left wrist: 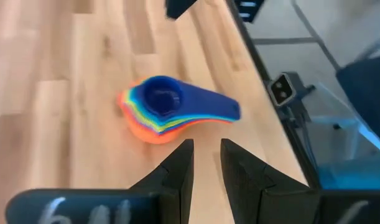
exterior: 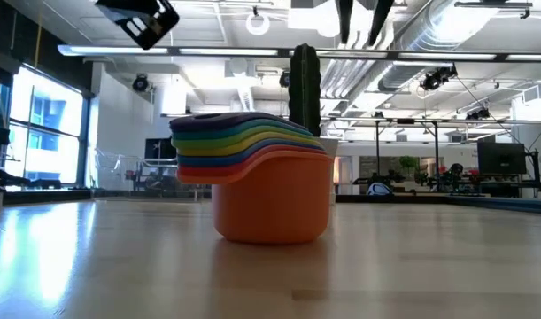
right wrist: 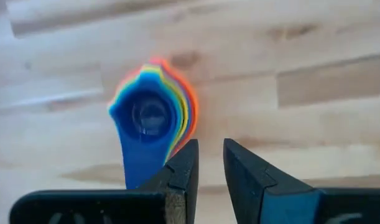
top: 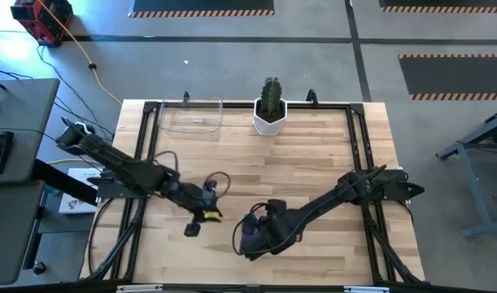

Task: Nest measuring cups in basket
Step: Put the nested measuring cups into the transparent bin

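The measuring cups (exterior: 261, 168) stand nested in one stack on the wood, orange cup at the bottom and blue on top, with the handles fanned out to one side. The stack also shows in the left wrist view (left wrist: 162, 109) and the right wrist view (right wrist: 151, 112), near the table's near edge. My left gripper (left wrist: 206, 146) hovers above and just left of the stack, narrowly open. My right gripper (right wrist: 209, 146) hovers just right of it, also narrowly open. The clear basket (top: 191, 118) sits at the far edge, left of centre.
A white pot with a cactus (top: 270, 112) stands at the far edge beside the basket. Black frame rails (top: 146, 155) run along the table's sides. Bare wood lies between the stack and the basket. A small camera (left wrist: 282, 88) is mounted at the near edge.
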Controlling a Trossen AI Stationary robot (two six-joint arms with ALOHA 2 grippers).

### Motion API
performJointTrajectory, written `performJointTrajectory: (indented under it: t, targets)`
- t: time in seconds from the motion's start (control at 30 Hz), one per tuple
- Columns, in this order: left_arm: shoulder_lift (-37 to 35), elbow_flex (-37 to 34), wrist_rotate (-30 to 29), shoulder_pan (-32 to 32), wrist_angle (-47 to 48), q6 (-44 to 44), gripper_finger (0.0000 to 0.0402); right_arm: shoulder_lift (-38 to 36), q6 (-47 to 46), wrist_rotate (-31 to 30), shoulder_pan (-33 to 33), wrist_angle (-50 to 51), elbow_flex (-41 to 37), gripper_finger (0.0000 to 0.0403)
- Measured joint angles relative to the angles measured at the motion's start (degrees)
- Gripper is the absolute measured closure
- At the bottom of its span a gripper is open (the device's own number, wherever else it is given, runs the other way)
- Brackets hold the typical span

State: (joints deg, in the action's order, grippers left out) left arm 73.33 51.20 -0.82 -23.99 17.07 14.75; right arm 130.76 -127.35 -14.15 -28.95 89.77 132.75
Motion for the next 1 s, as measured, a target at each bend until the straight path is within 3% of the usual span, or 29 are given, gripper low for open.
performJointTrajectory:
  t: [0.13, 0.4, 0.63, 1.0]
  targets:
    - [-5.28, -1.46, -2.38, 1.69, 2.50, 0.06, 0.0332, -1.90, 4.62, -3.45, 1.22, 0.26, -0.13, 0.0336]
    - [-18.94, -13.66, -3.32, 6.26, -1.17, 4.61, 0.0332, -4.56, 15.26, -5.95, 5.12, 0.24, 0.31, 0.0336]
    - [-31.06, -19.66, -11.63, 7.02, -4.61, 5.21, 0.0332, -5.27, 20.79, -6.57, 7.32, 0.24, 0.31, 0.0336]
    - [-48.71, -28.40, -13.88, 7.11, -8.53, 1.06, 0.0332, -5.27, 19.56, -4.05, 8.11, 0.24, 0.31, 0.0336]
